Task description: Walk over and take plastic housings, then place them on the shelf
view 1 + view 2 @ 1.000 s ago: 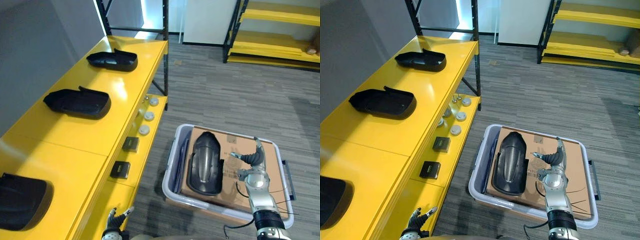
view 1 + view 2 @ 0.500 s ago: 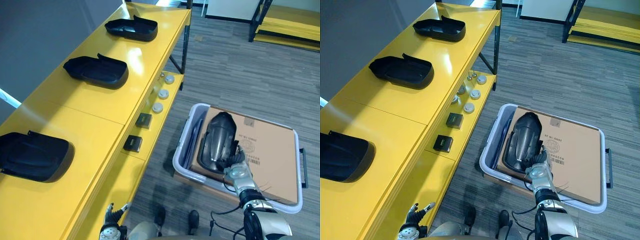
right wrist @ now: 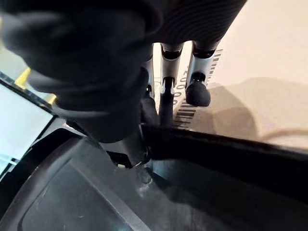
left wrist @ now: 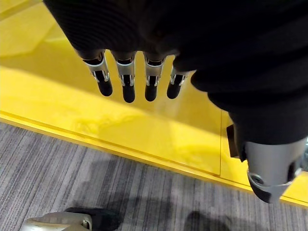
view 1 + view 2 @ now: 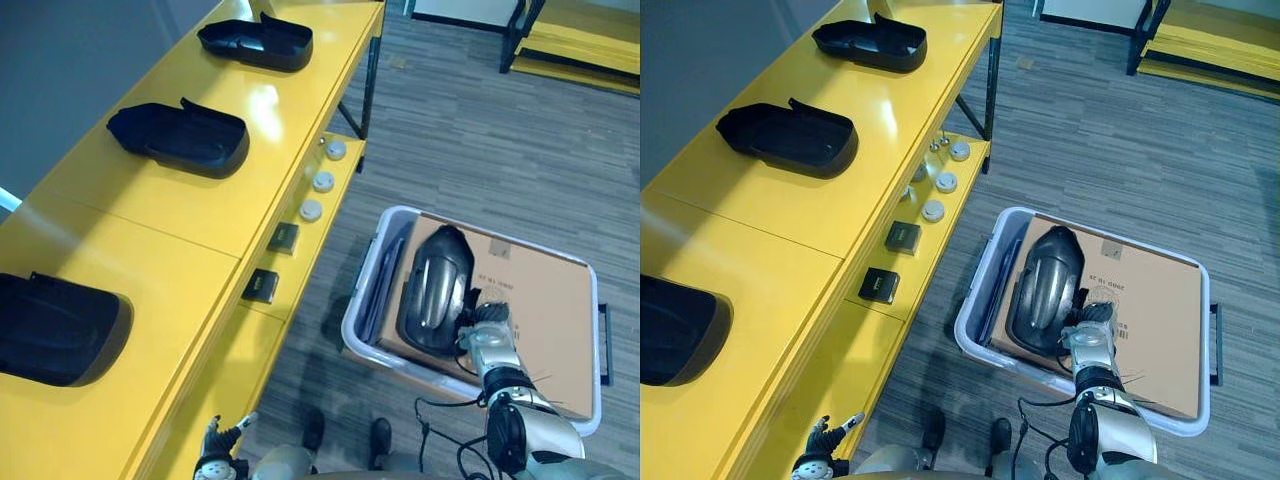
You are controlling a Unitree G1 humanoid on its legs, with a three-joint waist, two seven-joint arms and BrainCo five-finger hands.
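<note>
**Step in hand:** pick-up, first half of the task. I judge nothing is lifted yet.

**Item 1, the part to fetch:** one black housing [image 5: 435, 290]. It lies lengthwise on a cardboard sheet [image 5: 545, 300] inside the pale bin [image 5: 975, 285], which stands on the floor beside the shelf.

**Item 2, right hand [image 5: 487, 335]:** it sits at the right long side of that housing. In my right wrist view its fingers [image 3: 197, 82] run straight down past the housing's rim, dark tips on the cardboard, with the thumb on the rim's inner side. I read this as straddling the edge, not clamped on it.

**Item 3, left hand [image 5: 215, 458]:** it hangs low by the shelf front, fingers [image 4: 127, 82] straight and spread a little, carrying nothing.

**Item 4, yellow shelf [image 5: 170, 230]:** its top carries three more black housings: far [image 5: 255, 42], middle [image 5: 180, 135] and near [image 5: 55, 330]. Bare yellow shows between the near and middle ones.

**Item 5, lower ledge:** small white round parts [image 5: 312, 210] and small dark boxes [image 5: 262, 285].

**Next move, my estimate:** curl fingers and thumb onto the rim, lift the housing out of the bin, then turn to the shelf. A grip by one edge may let the shell swing, so I would go slowly.
</note>
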